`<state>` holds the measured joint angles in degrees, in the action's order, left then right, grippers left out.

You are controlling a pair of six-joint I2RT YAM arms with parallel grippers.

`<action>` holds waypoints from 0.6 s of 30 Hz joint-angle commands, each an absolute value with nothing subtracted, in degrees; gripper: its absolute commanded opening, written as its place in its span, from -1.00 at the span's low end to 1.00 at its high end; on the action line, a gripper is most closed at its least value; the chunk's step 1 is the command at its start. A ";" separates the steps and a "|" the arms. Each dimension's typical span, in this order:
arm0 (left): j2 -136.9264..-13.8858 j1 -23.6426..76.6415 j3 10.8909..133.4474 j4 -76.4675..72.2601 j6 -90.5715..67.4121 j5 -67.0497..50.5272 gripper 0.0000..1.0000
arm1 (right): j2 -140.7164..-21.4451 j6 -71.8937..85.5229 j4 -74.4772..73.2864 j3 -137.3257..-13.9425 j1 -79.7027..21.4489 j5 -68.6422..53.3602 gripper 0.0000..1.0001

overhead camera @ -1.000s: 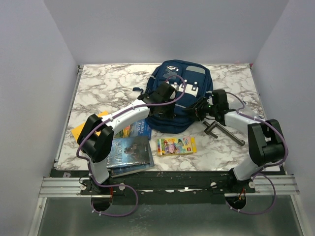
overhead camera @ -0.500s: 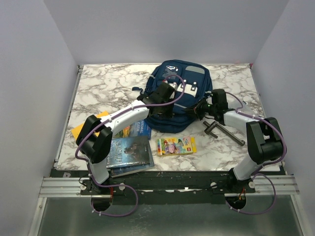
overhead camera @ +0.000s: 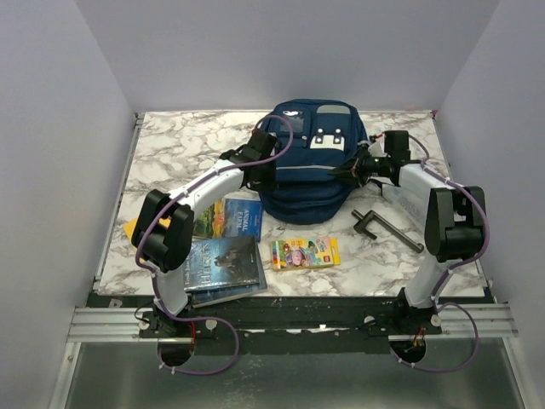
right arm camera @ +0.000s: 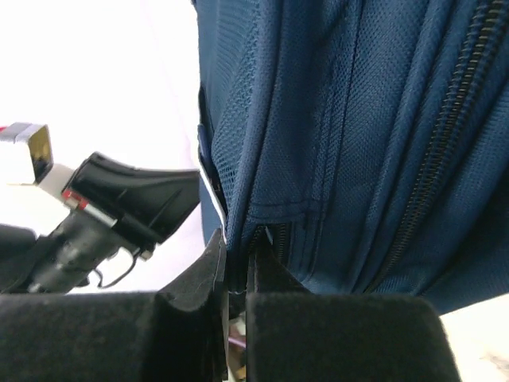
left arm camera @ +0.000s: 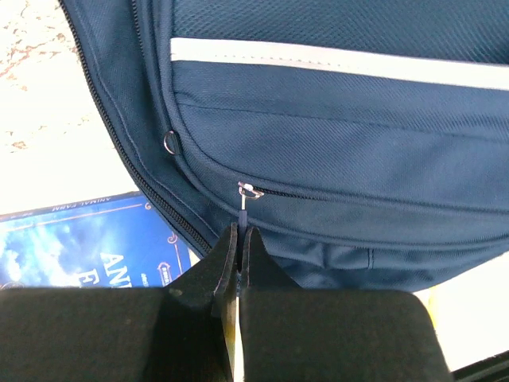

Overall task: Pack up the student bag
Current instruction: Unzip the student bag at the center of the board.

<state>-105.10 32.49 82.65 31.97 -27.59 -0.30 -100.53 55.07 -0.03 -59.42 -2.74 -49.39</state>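
The bag [overhead camera: 311,170] sat toward twelve o'clock on the desk [overhead camera: 187,145]. Within the last second it had been drawn out of a slumped, twisted lie into a squarer pose, its buckled front facing up. Both arms had swung from above it to its flanks, the left to nine o'clock and the right to three o'clock. The right fingers [right arm camera: 237,251] had gone from half open to closed, apparently pinching a fold of fabric at the bag's side seam. The left fingers [left arm camera: 239,231] had stayed clamped on the small zipper pull [left arm camera: 242,203] of a pocket whose zip looked fully closed. By that reading, the bag was now braced for unzipping. The books [overhead camera: 223,260] and the crayon box [overhead camera: 305,252] at six o'clock were not yet packed.
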 commanded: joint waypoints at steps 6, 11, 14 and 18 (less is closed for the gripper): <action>-103.04 35.83 82.97 30.30 -27.81 -12.37 -1.00 | -111.55 22.01 -36.72 -87.98 -2.38 -25.35 -0.87; -103.14 38.14 82.79 29.30 -28.26 -15.34 -1.00 | -114.94 20.53 -44.19 -95.68 -5.45 -10.40 -0.60; -103.47 38.10 82.85 29.05 -28.48 -16.09 -1.00 | -112.75 20.30 -44.73 -94.59 -6.22 -6.45 -0.25; -104.04 37.86 82.91 29.00 -28.61 -16.47 -1.00 | -107.19 21.10 -44.67 -90.40 -7.02 -2.36 0.07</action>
<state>-105.14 38.02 83.11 28.38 -28.03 -12.67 -113.14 22.22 -42.57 -93.30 -6.57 -12.60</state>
